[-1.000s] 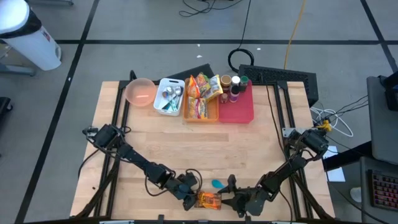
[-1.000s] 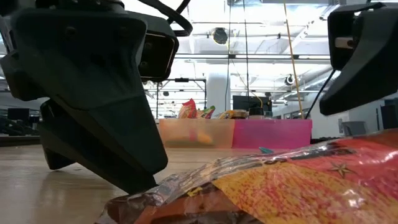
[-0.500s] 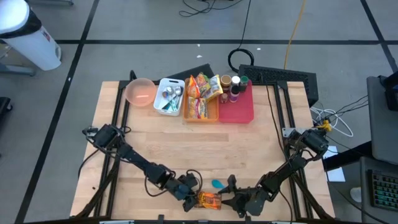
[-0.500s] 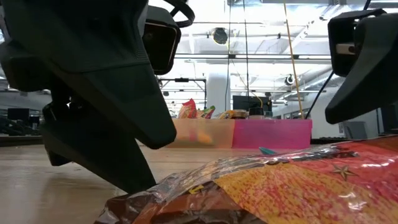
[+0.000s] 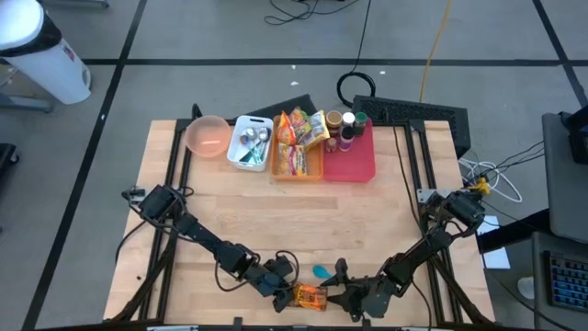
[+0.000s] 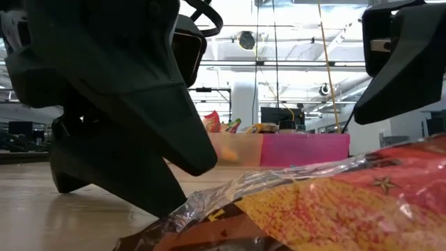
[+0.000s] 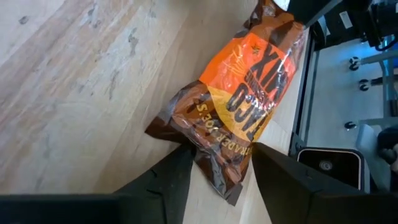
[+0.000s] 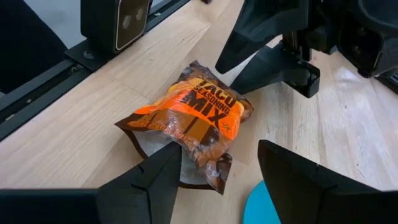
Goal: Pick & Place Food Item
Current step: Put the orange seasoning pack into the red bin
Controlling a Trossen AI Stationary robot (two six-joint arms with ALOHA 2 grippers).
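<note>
An orange and brown taco seasoning packet (image 5: 310, 295) lies flat on the wooden table at its near edge. My left gripper (image 5: 287, 292) comes at it from the left, open, slanting down. Its two fingers stand on either side of the packet's brown end (image 7: 217, 158). My right gripper (image 5: 336, 296) faces the packet from the right, also open. One of its fingers (image 8: 163, 167) is at the packet's pale sealed end (image 8: 186, 163); the other finger (image 8: 292, 171) stands clear over bare wood. My left gripper has its fingertips (image 7: 181, 155) at the edges of the packet's brown end (image 7: 208, 134); whether they touch it I cannot tell. My right gripper has one fingertip over the packet's pale end (image 8: 198, 175); whether it touches I cannot tell.
A blue flat thing (image 5: 321, 272) lies just beyond the packet. Along the far edge stand a pink bowl (image 5: 207, 135), a white bin of utensils (image 5: 250, 142), an orange bin of packets (image 5: 297, 147) and a pink bin with bottles (image 5: 351, 147). The table's near edge is close.
My left gripper's fingers have spread apart over the packet's brown end. In the low view that end of the packet has shifted a little toward the table's right, and the wrapper there stands slightly higher. Both arms have otherwise kept their places.
</note>
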